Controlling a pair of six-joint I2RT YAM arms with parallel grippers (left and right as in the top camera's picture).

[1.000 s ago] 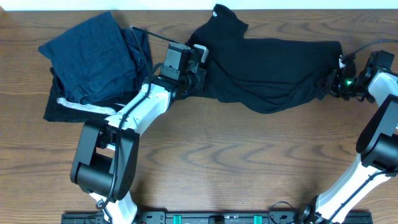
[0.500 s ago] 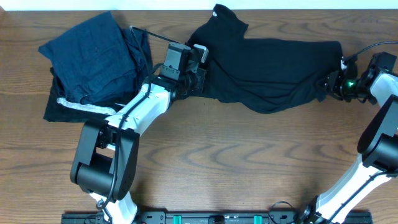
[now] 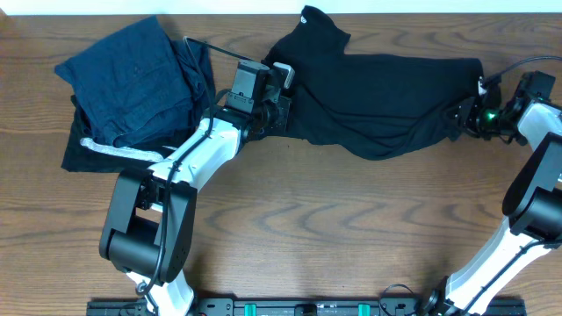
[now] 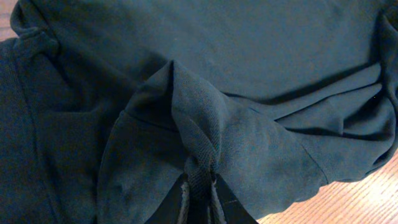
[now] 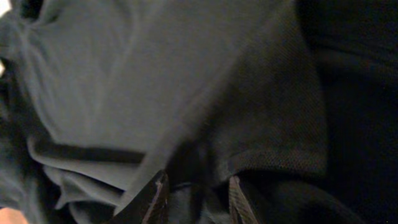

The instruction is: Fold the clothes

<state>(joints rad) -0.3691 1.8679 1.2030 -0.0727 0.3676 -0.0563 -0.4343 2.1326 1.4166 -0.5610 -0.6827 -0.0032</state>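
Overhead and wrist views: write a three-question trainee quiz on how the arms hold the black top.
1. True or false: the top is already folded into a neat square.
2. What is the left gripper shut on? A) a fold of the top B) a cable C) nothing
3. Fill in: seen from overhead, the right gripper is closing on the top at its ___ end.

Key: 1 false; 2 A; 3 right.
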